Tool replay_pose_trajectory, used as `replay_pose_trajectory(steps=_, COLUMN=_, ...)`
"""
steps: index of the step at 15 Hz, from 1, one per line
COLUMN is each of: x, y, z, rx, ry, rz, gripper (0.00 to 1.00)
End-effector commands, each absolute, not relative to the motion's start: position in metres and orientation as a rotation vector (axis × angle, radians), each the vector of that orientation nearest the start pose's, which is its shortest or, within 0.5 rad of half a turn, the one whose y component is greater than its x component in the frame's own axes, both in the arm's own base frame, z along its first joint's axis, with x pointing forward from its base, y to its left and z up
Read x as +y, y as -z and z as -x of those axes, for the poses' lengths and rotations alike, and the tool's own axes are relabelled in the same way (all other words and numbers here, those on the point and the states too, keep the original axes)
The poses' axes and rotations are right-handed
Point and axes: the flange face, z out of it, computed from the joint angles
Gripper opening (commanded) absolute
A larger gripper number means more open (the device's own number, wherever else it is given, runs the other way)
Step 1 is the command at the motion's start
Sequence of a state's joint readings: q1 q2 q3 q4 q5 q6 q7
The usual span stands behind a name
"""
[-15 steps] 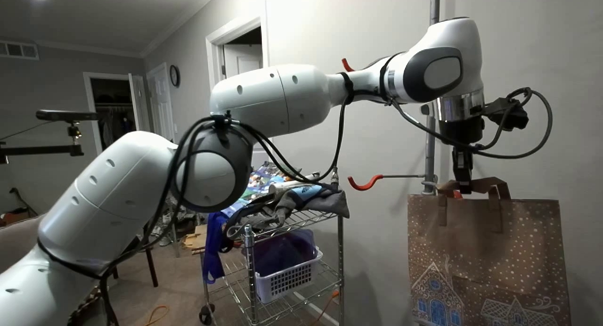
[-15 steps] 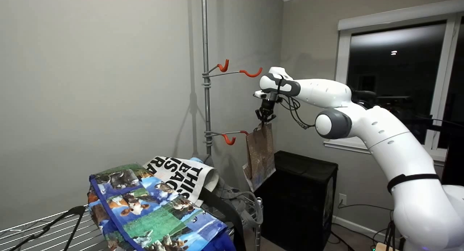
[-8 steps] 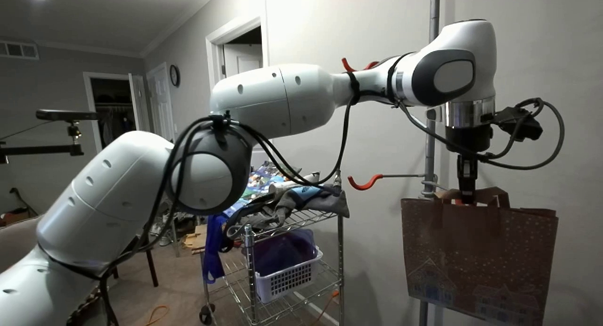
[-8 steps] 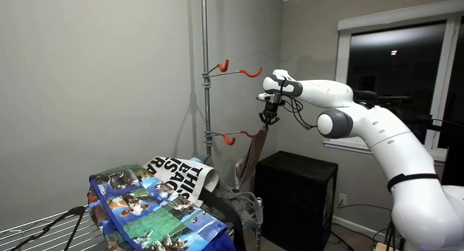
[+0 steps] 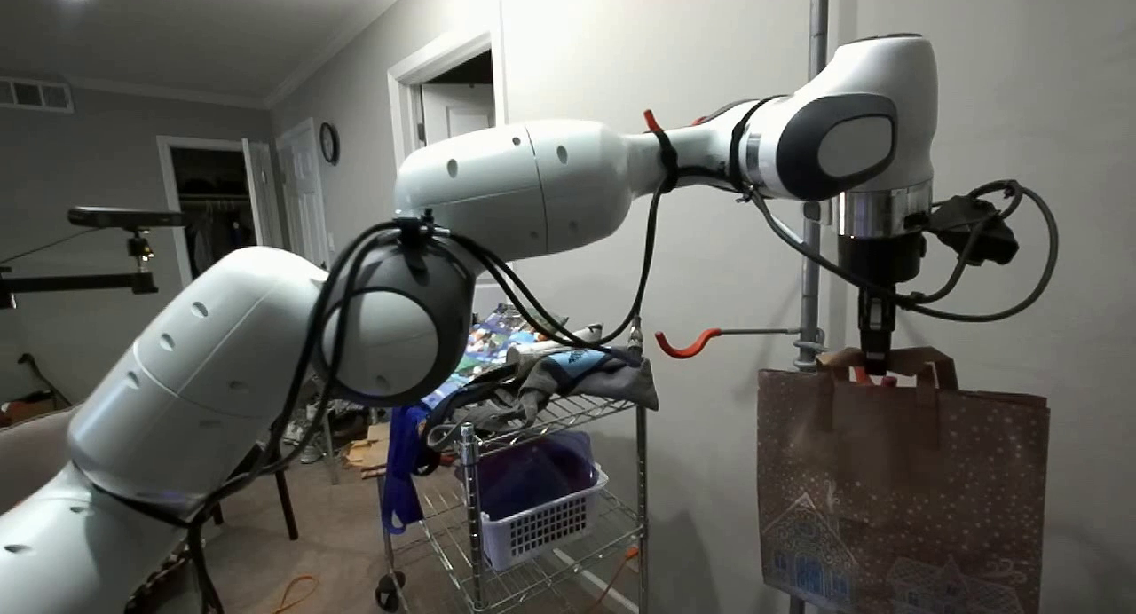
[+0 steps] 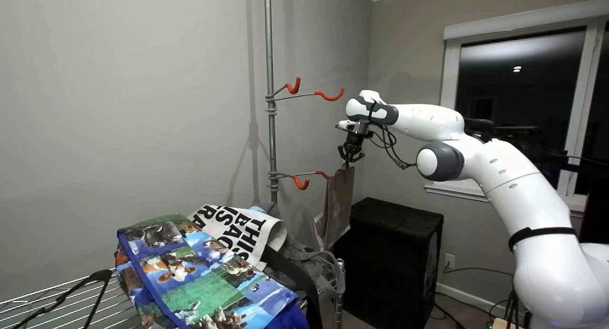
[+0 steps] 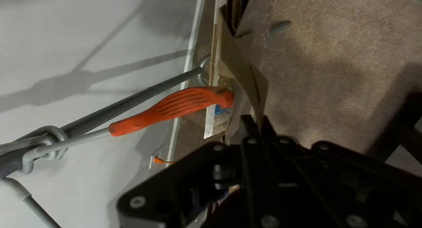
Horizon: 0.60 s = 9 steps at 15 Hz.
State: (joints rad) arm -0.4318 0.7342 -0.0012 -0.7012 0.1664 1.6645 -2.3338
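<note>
A brown paper bag [image 5: 905, 490] with white dots and printed houses hangs from my gripper [image 5: 875, 366]. The gripper's fingers are shut on the bag's paper handle [image 7: 245, 70], shown in the wrist view [image 7: 256, 124]. In an exterior view the bag [image 6: 338, 200] hangs slightly tilted below the gripper [image 6: 348, 162]. An orange-red hook [image 7: 174, 106] on a metal pole lies right beside the handle, its tip overlapping the bag's opening in the wrist view. Its end [image 6: 323, 175] meets the bag's edge in an exterior view. Whether hook and handle touch, I cannot tell.
The grey pole [image 6: 270, 139] carries another low hook [image 5: 688, 343] and two upper hooks [image 6: 329, 97]. A wire cart holds a white basket [image 5: 543, 525], a cow-print bag [image 6: 204, 276] and a lettered bag [image 6: 238, 224]. A black box [image 6: 387, 257] stands below the arm.
Over the last second my gripper moved slightly away from the pole with the bag. The bag swung to a stronger tilt, then partly back. In the last half second the gripper shifted only slightly.
</note>
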Motion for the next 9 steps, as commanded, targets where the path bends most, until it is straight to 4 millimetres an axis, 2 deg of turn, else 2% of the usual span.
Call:
replay_pose_trajectory(steps=1, x=-0.298, y=-0.573, z=-0.696, rx=2.319, ry=-0.414, rz=-1.659, gripper=0.04)
replay_pose_trajectory(steps=4, x=-0.3, y=-0.573, z=-0.7, rx=2.284, ry=-0.441, rz=-1.637, gripper=0.04)
replay_pose_trajectory(steps=9, x=-0.304, y=-0.559, z=-0.701, rx=2.273, ry=-0.465, rz=-1.661, gripper=0.04)
